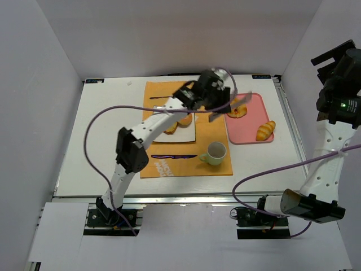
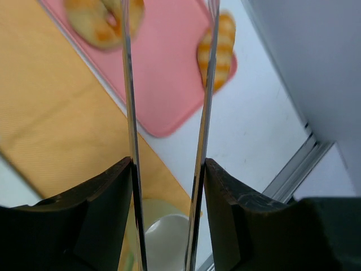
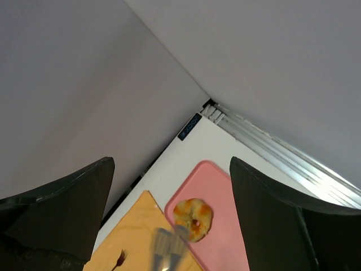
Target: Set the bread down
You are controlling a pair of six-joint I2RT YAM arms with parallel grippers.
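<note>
Lying on the flat pink plastic tray [image 1: 249, 129], in its far left part: a round golden bun with a darker centre [image 1: 237, 112], judged to be the bread of the task. Attending it, the left tool [image 1: 230, 107], two long thin metal blades, hangs just above and beside the bun, blades spread with nothing between them. Raised well off to the right, the right tool [image 3: 172, 169] shows its dark fingers wide apart and empty. Handling, by estimate: light, soft, easily dented, the crust perhaps glazed and a little slippery. Thin blades would bite into the crumb if pressed hard, so a gentle pinch across the widest part, low on the sides, suits best. Orientation: the bun sits flat, top upward, and being round it shows no marked long axis. Same tray, near right part, well apart from the bun: an elongated striped orange-and-yellow roll [image 1: 265, 130], long axis diagonal from near left to far right, best taken across its short width at mid-length. Further bread [image 1: 184, 120] lies on a white square plate [image 1: 183, 135], partly hidden under the left arm, on an orange placemat [image 1: 214, 169] on the white tabletop [image 1: 101, 141].
</note>
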